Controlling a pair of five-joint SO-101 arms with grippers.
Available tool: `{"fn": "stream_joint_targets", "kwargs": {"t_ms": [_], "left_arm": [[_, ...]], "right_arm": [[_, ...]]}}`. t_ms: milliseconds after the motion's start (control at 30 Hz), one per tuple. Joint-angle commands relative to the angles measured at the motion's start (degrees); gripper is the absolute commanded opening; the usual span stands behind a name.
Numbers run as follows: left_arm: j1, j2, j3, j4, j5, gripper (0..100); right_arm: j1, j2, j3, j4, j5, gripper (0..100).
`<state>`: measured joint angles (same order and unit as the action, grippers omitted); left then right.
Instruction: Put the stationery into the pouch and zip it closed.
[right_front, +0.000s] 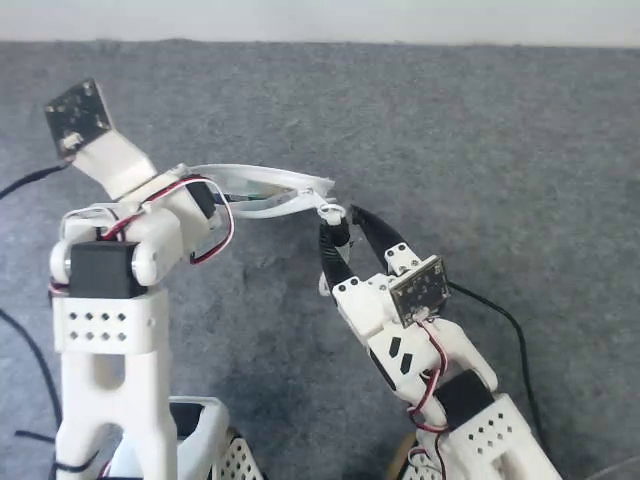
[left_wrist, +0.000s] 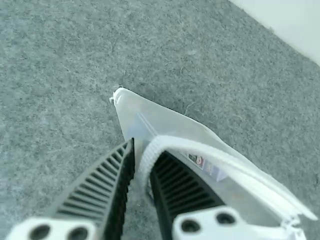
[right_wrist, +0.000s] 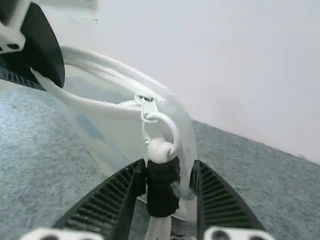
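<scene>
Two sets of jaws are at the pouch (right_front: 285, 203) over the tabletop (right_front: 500, 150), upper centre of frame: left jaws clamped on its rim, right jaws part open around the zip pull (right_wrist: 161, 186). Draw the pull straight along the zip, with the left jaws anchoring the rim.

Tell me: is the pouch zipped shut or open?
Open: on the pouch, the zip rows gape apart beyond the slider.
</scene>
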<state>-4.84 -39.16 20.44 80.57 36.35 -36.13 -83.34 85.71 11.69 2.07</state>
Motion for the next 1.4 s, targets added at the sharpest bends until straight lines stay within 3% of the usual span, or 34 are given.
{"fn": "stream_joint_targets", "kwargs": {"t_ms": [0, 633, 933, 1133, 1367], "left_arm": [[-0.53, -2.73, -0.31, -2.11, 0.70, 1], [-0.44, -2.73, -0.57, -2.20, 0.70, 1], [-0.44, -2.73, -0.66, -2.29, 0.70, 1], [-0.53, -2.73, -0.66, -2.29, 0.70, 1], [-0.44, -2.73, -0.66, -2.29, 0.70, 1]], "right_arm": [[-0.75, -0.48, -0.62, -1.54, 0.79, 13.9], [-0.75, -0.31, -2.37, -1.54, -1.49, 13.9], [-0.57, 12.79, -9.93, -1.10, -1.67, 14.0], [-0.48, 10.24, -9.67, -0.92, -1.67, 13.9], [-0.48, 4.79, -7.21, -0.22, -1.58, 6.9]]}}
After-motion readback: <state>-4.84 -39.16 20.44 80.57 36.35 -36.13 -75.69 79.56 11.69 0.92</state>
